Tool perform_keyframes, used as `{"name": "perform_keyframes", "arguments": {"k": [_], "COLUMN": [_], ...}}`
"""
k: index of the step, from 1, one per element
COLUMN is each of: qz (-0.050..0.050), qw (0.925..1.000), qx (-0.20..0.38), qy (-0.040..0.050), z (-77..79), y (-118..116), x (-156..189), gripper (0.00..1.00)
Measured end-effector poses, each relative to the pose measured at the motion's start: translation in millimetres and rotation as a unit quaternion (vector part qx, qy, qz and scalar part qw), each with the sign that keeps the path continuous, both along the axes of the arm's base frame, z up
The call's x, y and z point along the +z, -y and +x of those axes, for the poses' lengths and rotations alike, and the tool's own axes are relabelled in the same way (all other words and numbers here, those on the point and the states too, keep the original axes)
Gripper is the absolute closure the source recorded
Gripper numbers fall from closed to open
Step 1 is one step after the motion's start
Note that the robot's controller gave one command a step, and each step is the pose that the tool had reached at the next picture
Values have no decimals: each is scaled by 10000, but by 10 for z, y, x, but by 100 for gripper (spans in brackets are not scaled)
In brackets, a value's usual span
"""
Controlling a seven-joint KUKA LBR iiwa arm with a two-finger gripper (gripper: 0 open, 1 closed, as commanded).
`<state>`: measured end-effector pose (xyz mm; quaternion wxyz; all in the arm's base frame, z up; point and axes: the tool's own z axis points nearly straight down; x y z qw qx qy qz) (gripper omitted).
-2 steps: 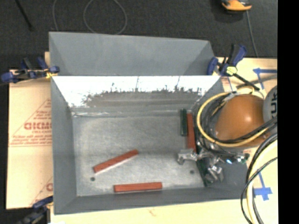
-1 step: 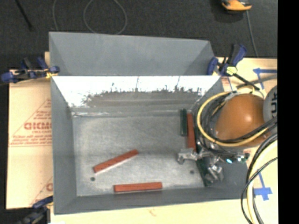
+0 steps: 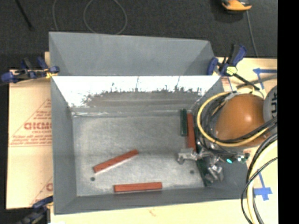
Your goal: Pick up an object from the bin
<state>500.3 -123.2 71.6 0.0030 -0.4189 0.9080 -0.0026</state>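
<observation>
A: Well, where is the gripper (image 3: 201,161)?
B: Low in the grey bin's (image 3: 140,134) right front corner, under the arm's orange cover (image 3: 238,115). I cannot tell whether it is open or closed, or has hold of anything.
A: What lies nearest?
B: A red-brown stick (image 3: 190,130) and a dark green stick (image 3: 183,122), side by side along the right wall. A slanted red-brown bar (image 3: 115,161) and a level red-brown bar (image 3: 138,187) lie well apart from it.
A: How would the stick handle?
B: Probably light, stiff and narrow, so best pinched across its middle.
</observation>
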Motion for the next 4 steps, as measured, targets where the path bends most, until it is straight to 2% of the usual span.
{"name": "perform_keyframes", "arguments": {"k": [1,2,3,4], "qz": [72,86,17,91], "qw": [9872,8986,9003,8994], "qx": [1591,4388,4354,4370], "qy": [10,-1,3,21], "z": [11,433,440,437], "y": [4,-72,19,-80], "x": [23,21,12,12], "gripper": [0,0,100,0]}}
